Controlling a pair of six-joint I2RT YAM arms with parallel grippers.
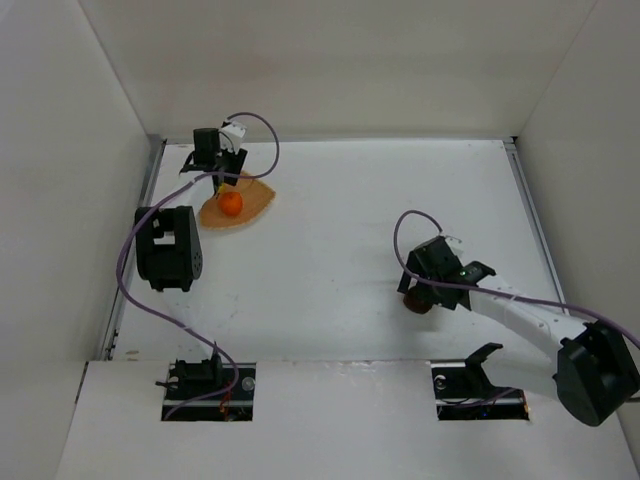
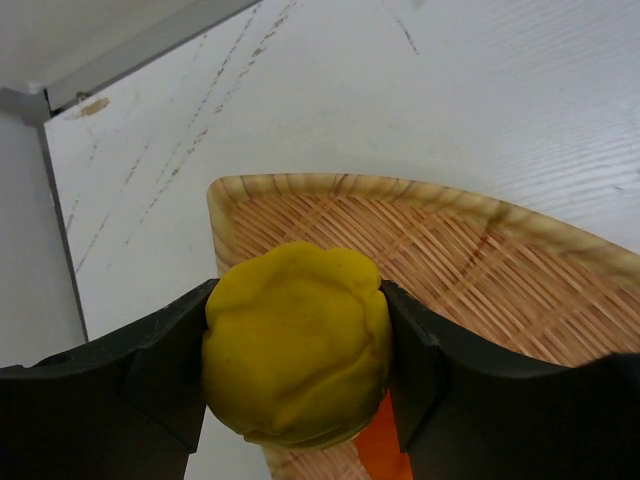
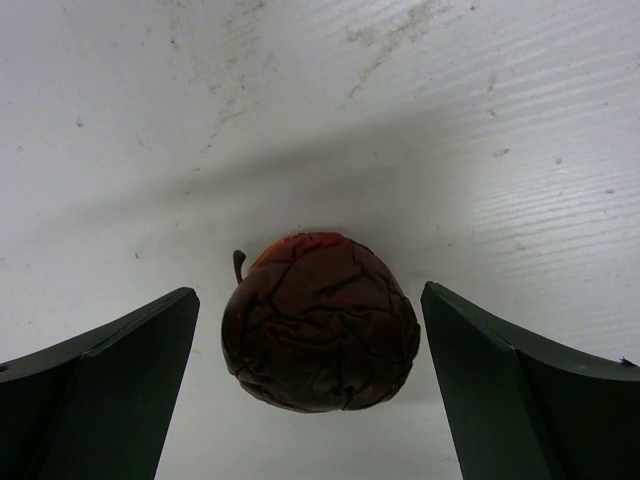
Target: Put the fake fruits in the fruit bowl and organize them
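At far left, clamps the yellow pear (image 2: pixel 296 330) in the left gripper (image 2: pixel 298 370) over the fruit bowl (image 2: pixel 480 260), beside the orange (image 1: pixel 231 204) already inside, evidently for release; at right, straddles the dark apple (image 3: pixel 318 320) on the table (image 3: pixel 300 100) with the right gripper (image 3: pixel 308 300) spread wide, not touching.

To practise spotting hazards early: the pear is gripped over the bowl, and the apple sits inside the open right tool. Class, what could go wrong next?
1. The left tool holds the pear near the bowl's edge; released here, it may roll out onto the table.
2. The orange lies just beneath; the pear could strike and shift it.
3. The right tool straddles the apple, jaws open; closing off-centre might squirt the round fruit away.
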